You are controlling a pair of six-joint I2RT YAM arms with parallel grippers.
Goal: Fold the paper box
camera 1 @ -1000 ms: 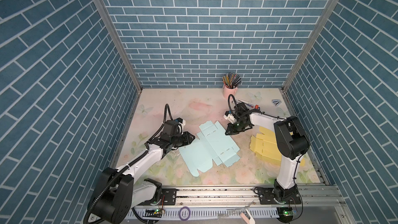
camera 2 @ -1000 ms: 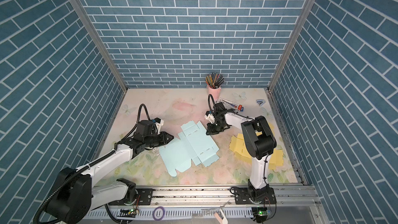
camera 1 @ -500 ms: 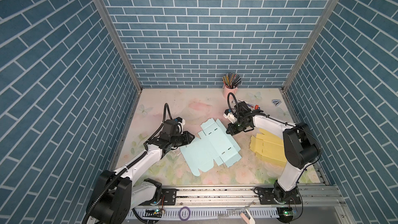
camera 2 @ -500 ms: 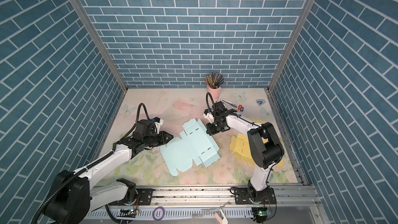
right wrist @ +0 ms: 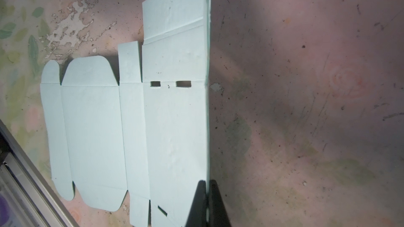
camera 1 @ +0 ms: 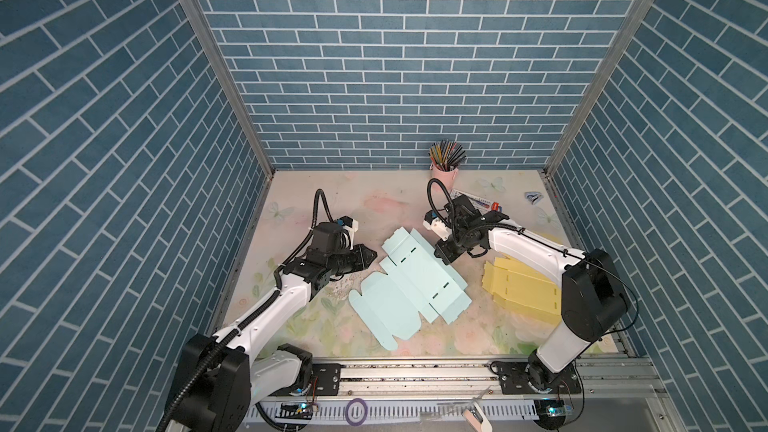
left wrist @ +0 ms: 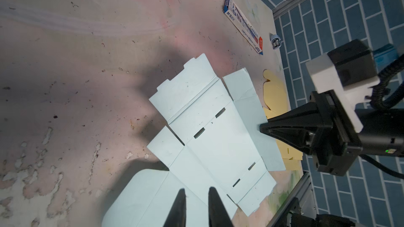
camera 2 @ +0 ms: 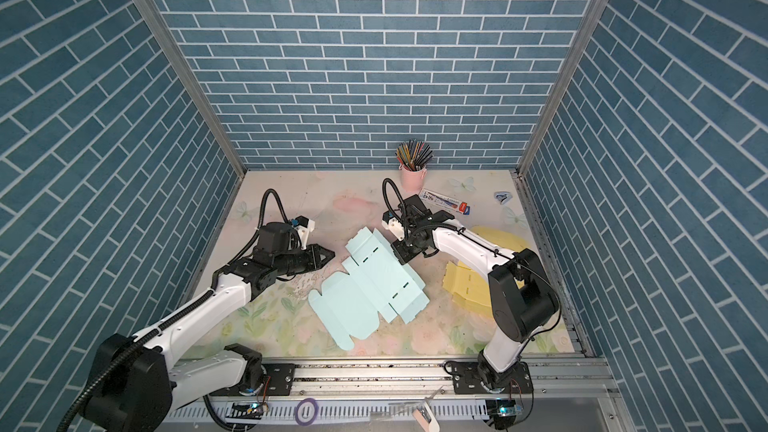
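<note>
The desk carries everything. The paper box lies on it as an unfolded pale blue blank, mostly flat and roughly mid-desk; every place below is given from this box.

A yellow blank lies near the box's long side facing the right arm and is partly hidden by that arm. It looks like a spare kept out of the way.

The right claw is at that same long side, clamped on the box's edge panel. In the right wrist view the panel stands on edge between the fingertips while the other panels lie flat. I judge the grip is there to raise this wall along its crease.

The left claw hovers just beside the box's opposite side, apart from it. Its fingers are nearly together, with a narrow gap and nothing in it. Likely it waits to steady the base.

Beyond the box's far end stands a pink cup of pencils, with a pen carton beside it. Both are well clear of the folding.
</note>
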